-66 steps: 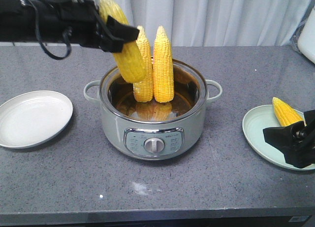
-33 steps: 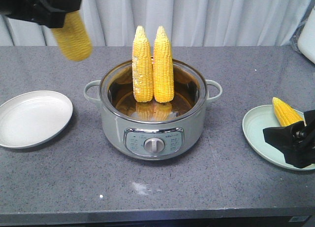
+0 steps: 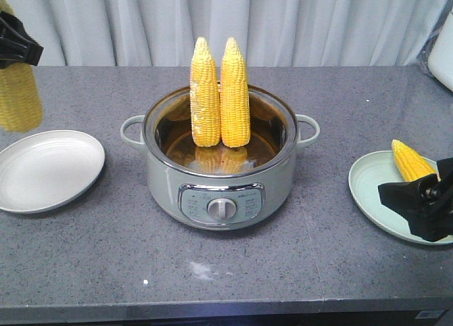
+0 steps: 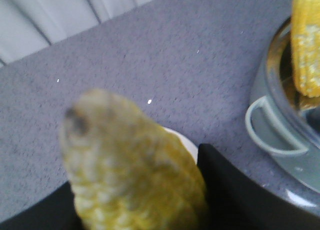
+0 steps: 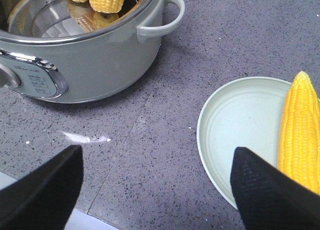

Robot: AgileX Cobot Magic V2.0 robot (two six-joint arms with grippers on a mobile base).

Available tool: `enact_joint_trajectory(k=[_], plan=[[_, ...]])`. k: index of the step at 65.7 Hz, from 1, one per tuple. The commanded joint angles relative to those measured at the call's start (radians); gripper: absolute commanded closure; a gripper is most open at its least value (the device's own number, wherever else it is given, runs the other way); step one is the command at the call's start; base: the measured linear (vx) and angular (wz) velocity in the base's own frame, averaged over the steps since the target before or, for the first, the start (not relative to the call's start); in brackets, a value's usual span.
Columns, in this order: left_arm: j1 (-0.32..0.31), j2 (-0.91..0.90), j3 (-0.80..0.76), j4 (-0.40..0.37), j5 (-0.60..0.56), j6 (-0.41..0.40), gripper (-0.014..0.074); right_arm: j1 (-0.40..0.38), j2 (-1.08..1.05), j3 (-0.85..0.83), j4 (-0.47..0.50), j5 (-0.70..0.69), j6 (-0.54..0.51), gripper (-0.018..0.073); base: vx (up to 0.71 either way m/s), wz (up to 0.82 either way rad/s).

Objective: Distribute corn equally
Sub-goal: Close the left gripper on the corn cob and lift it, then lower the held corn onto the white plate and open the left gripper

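Two cobs of corn (image 3: 219, 92) stand upright in the grey electric pot (image 3: 219, 177) at the table's middle. A third cob (image 3: 19, 96) hangs at the far left above the white plate (image 3: 46, 170), and my left gripper (image 3: 15, 47) is shut on it. In the left wrist view that cob (image 4: 130, 170) fills the space between the black fingers (image 4: 235, 190). Another cob (image 3: 412, 160) lies on the pale green plate (image 3: 371, 191) at the right. Over that plate's near edge my right gripper (image 5: 155, 190) stands open, holding nothing.
A pale curtain hangs behind the grey stone table. A white smear (image 5: 85, 138) marks the table in front of the pot. A white object (image 3: 442, 57) shows at the far right edge.
My left gripper has carried its cob out of the pot and leftward, and it now hangs above the white plate. The right gripper has not moved.
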Motion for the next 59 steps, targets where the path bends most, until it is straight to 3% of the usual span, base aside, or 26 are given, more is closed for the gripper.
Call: enact_joint_trajectory(k=[1,10,19,59], plan=[[0.001,0.028,-0.107,0.040,0.077,-0.033,0.0393,0.002,-0.010,-0.024,0.009,-0.055,0.001,-0.0023,0.00,0.00],[0.001,0.130,-0.215,0.100,0.220,-0.062,0.0391,0.002,-0.010,-0.024,0.009,-0.055,0.001,-0.0023,0.00,0.00],[0.001,0.208,-0.251,0.157,0.219,-0.083,0.0387,0.002,-0.010,-0.024,0.009,-0.056,0.001,-0.0023,0.00,0.00],[0.075,0.465,-0.249,0.154,0.219,-0.124,0.0369,0.002,-0.010,-0.024,0.009,-0.056,0.001,-0.0023,0.00,0.00]])
